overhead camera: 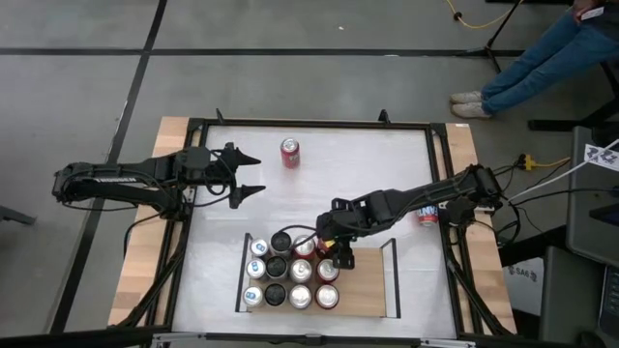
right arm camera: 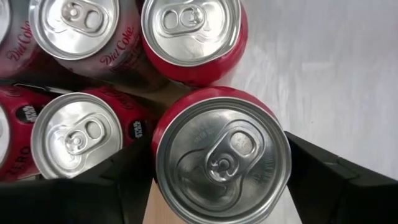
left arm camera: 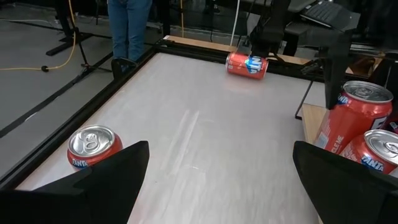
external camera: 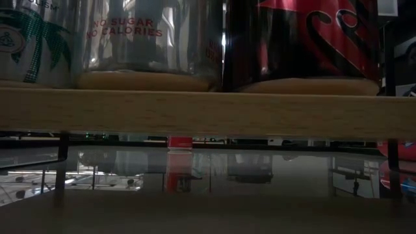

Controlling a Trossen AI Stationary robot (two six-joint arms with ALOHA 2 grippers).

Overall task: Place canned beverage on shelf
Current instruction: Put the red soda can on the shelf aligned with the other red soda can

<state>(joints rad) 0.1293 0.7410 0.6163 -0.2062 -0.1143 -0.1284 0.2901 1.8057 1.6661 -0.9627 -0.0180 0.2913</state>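
Grey concrete floor surrounds my white table (overhead camera: 319,184), and a person's legs (overhead camera: 527,63) in jeans show at the far right corner of the high view. On the near middle of the table I see the shelf (overhead camera: 372,295), a light-wood panel with black rails on its short sides; its left half carries a tight block of upright cans (overhead camera: 280,280), silver, black and red tops, while its right half is bare wood. My right arm reaches in from the right, and its gripper (overhead camera: 329,253) sits over the right edge of that block, fingers on either side of a red can (right arm camera: 221,155) and closed against it; the right wrist view shows that can's silver top beside Diet Coke and Coke Zero cans, though I cannot tell if its base touches the wood. My left arm waits at the table's left side, gripper (overhead camera: 242,177) spread wide and holding nothing. One red can (overhead camera: 290,152) stands alone near the far edge, and another can (overhead camera: 427,216) lies on its side by the right frame; the left wrist view shows that it is toppled. From the low view I get just the shelf's front edge (external camera: 208,112) with can bottoms above it.
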